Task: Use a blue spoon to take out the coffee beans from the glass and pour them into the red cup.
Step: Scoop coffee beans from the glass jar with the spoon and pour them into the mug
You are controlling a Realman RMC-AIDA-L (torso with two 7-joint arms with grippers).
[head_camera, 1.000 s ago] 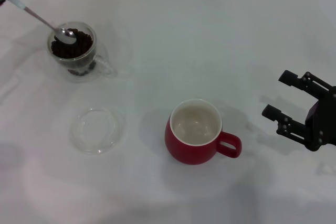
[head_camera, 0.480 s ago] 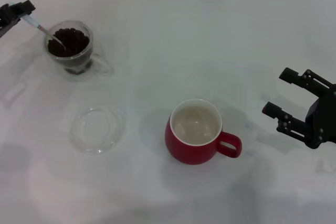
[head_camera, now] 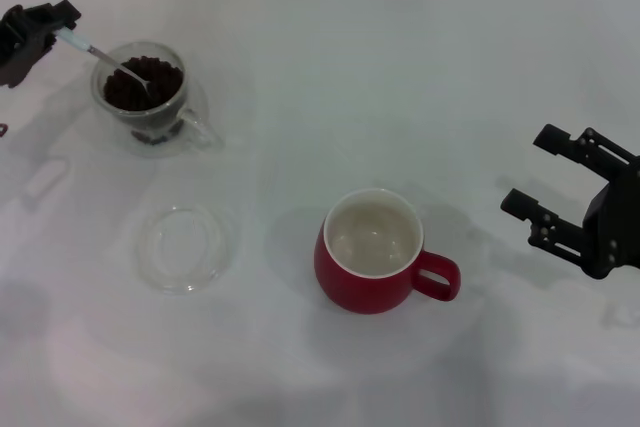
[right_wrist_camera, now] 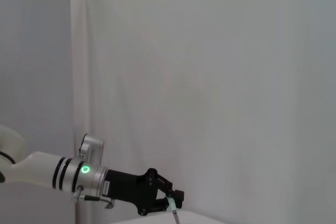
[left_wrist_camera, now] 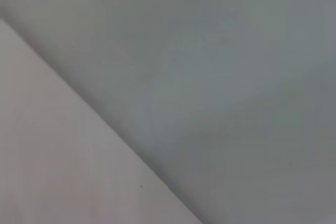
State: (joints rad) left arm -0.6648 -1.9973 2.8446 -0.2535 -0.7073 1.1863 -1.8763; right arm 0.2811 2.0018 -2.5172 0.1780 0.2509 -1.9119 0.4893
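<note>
Left gripper (head_camera: 62, 29) clenched on blue spoon (head_camera: 105, 59), now dipped deeper into coffee beans (head_camera: 145, 87) in glass (head_camera: 143, 97), scooping underway; right gripper (head_camera: 568, 187) idle, spread open.

We find no text, label, brand, number or sign that can be read in any of the views.
</note>
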